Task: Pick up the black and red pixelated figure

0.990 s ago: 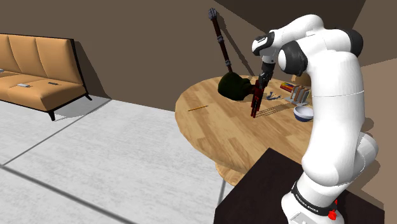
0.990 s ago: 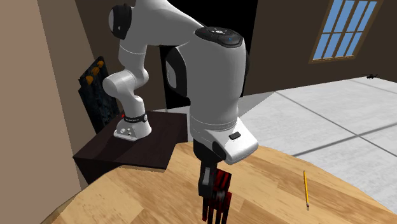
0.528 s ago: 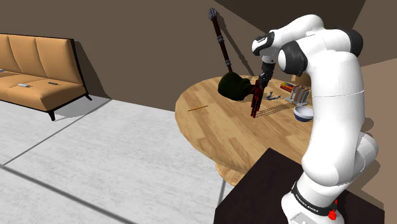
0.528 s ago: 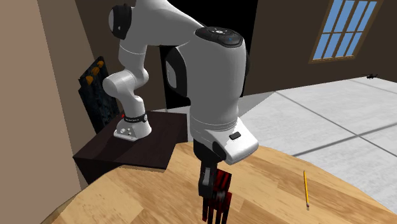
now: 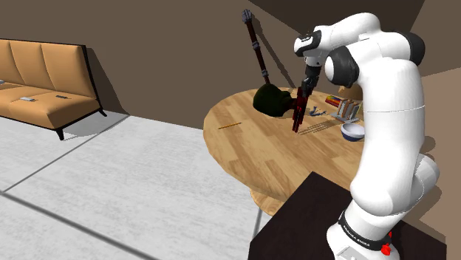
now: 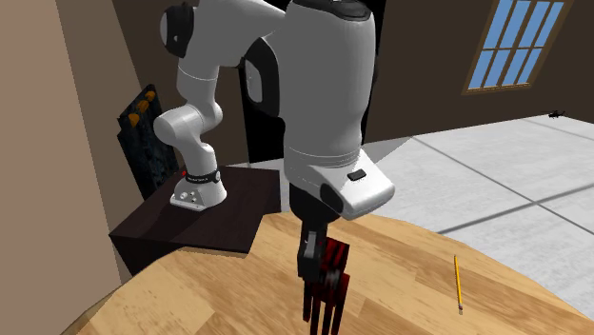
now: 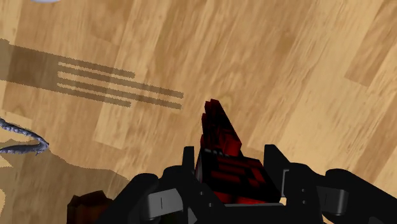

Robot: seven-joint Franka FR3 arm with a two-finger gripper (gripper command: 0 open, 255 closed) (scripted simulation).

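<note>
Observed from above: 1 white arm on 1 dark stand (image 5: pixel 303 221), reaching over 1 round wooden table (image 5: pixel 244 151). The gripper (image 5: pixel 304 91) is clamped on the black and red pixelated figure (image 5: pixel 298 114). In the wrist view, its 2 black fingers (image 7: pixel 188 163) press the blocky body from either side. The figure hangs roughly upright below the gripper, over the middle of the table. Its lower end looks clear of the wood, and its striped shadow (image 7: pixel 114 83) lies well apart from it on the boards. The second exterior view also shows the figure (image 6: pixel 328 281) in the gripper (image 6: pixel 314 271), with its lowest part cut off by the picture edge. Table count: 1 pencil (image 5: pixel 230 125) near the edge toward the shoulder view's left, well apart from the figure. There is also 1 dark rounded object (image 5: pixel 270 101) with 1 long shaft (image 5: pixel 255 46) rising from it, just behind the figure. 1 pale bowl (image 5: pixel 352 132) sits toward the shoulder view's right, with 1 short row of books (image 5: pixel 347 108) behind it (number not countable). 1 small grey twisted item (image 7: pixel 25 141) lies near the shadow. Room count: 1 tan sofa (image 5: pixel 44 74) with 3 back cushions, and 1 paned window (image 6: pixel 521 38).
</note>
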